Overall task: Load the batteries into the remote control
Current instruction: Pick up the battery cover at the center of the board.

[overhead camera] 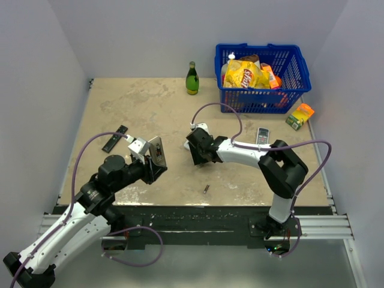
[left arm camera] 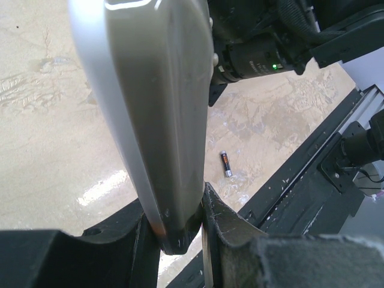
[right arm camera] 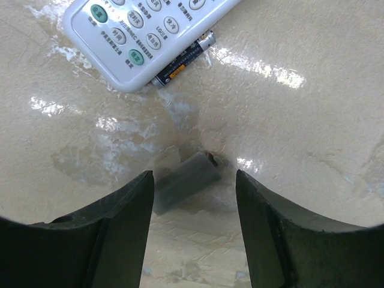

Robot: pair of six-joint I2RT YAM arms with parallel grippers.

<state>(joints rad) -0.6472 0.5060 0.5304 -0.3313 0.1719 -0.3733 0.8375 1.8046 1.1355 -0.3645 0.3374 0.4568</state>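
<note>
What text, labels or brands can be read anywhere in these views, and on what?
Nothing reads cleanly.
White remote buttons: Chinese characters, too small to read surely.
Battery by that remote: label print blurred.
Loose battery: label unreadable.
Yellow snack bag: red logo, blurred.
Green bottle: label too small.

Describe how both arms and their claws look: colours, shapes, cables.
The left arm and right arm match: white tubular links between bulky black joints, each with a looping purple cable. The left claw and right claw are matte black, with broad, tapering fingers.
</note>
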